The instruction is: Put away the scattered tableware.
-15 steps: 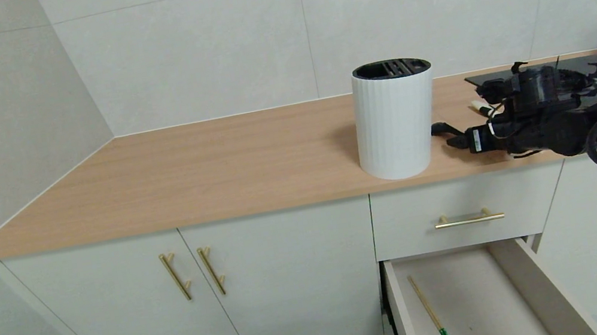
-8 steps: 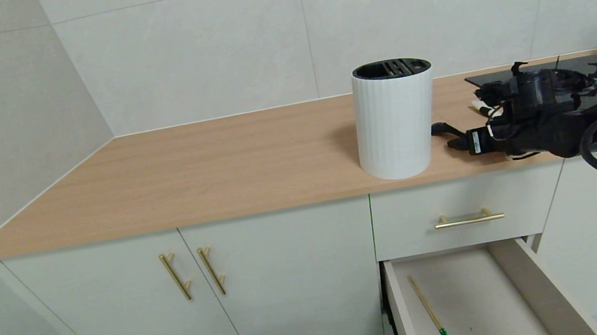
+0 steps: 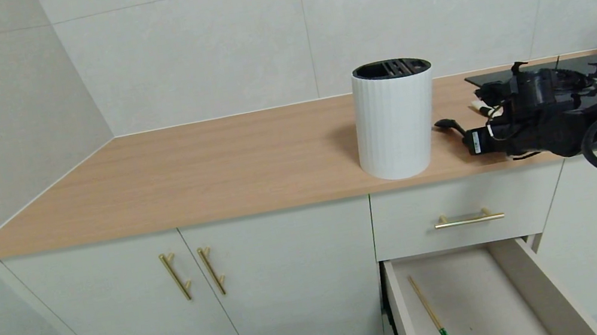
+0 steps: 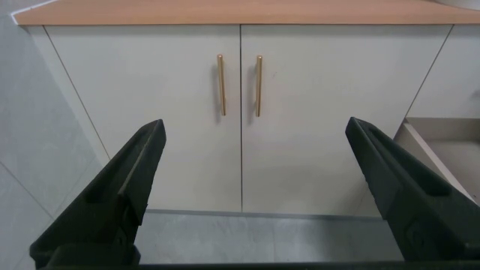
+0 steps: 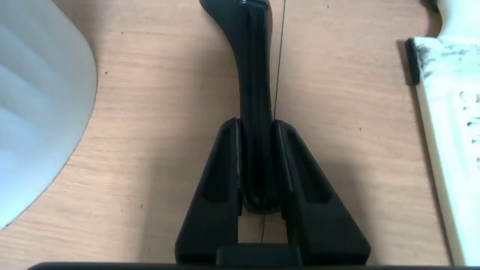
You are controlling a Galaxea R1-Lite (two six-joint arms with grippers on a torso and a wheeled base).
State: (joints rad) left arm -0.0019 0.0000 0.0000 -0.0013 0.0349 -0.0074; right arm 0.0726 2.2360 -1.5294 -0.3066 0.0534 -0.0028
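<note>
Handle of a black utensil (image 5: 253, 75) is clamped by the right gripper (image 5: 256, 146), low over the wooden countertop (image 3: 213, 163) and just beside the white ribbed holder (image 3: 394, 118). Left gripper (image 4: 255, 131) stands released, fingers wide apart, facing the cabinet doors (image 4: 300, 112). One chopstick (image 3: 428, 306) lies in the open drawer (image 3: 520, 276).

Head view overlooks the countertop (image 3: 214, 169); right wrist sits close above it; left wrist faces the cabinet doors (image 4: 315, 112)
</note>
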